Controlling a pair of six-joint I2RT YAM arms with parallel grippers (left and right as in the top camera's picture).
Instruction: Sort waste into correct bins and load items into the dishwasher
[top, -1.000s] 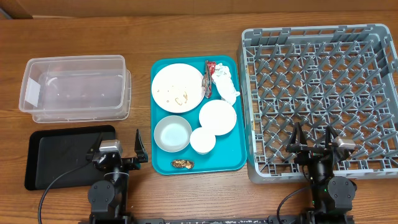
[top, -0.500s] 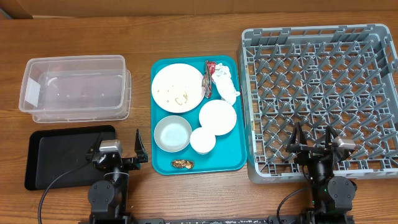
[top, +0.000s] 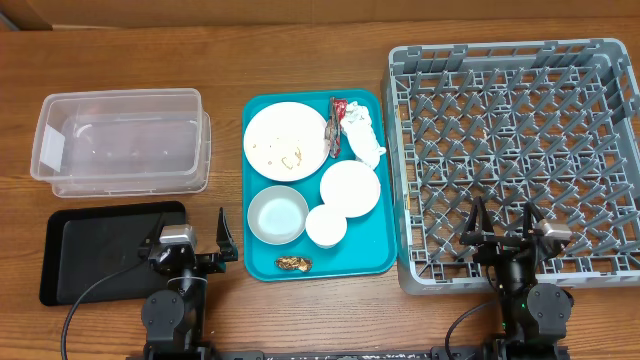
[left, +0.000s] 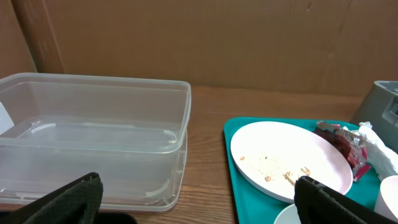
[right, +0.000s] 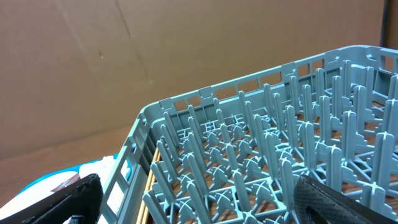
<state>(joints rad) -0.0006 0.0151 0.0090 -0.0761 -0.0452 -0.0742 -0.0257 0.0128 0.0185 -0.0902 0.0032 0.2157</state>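
Observation:
On the teal tray (top: 375, 262) sit a white plate (top: 285, 141) flecked with rice, a pale pink bowl (top: 350, 188), a grey-white bowl (top: 277, 215) and a small white cup (top: 326, 225). A crumpled napkin (top: 362, 135) and a red wrapper (top: 338, 108) lie at the tray's far edge, and a brown food lump (top: 293, 263) at its near edge. The clear tub (top: 120, 140) and black tray (top: 100, 250) are on the left, the grey dish rack (top: 515, 165) on the right. My left gripper (top: 190, 232) stands open beside the black tray. My right gripper (top: 504, 225) stands open over the rack's near edge.
The red wrapper (top: 331, 130) lies between plate and napkin. In the left wrist view the tub (left: 93, 137) and plate (left: 289, 158) lie ahead of the open gripper (left: 199, 202). The right wrist view shows rack pegs (right: 261, 137). Brown cardboard walls the far side.

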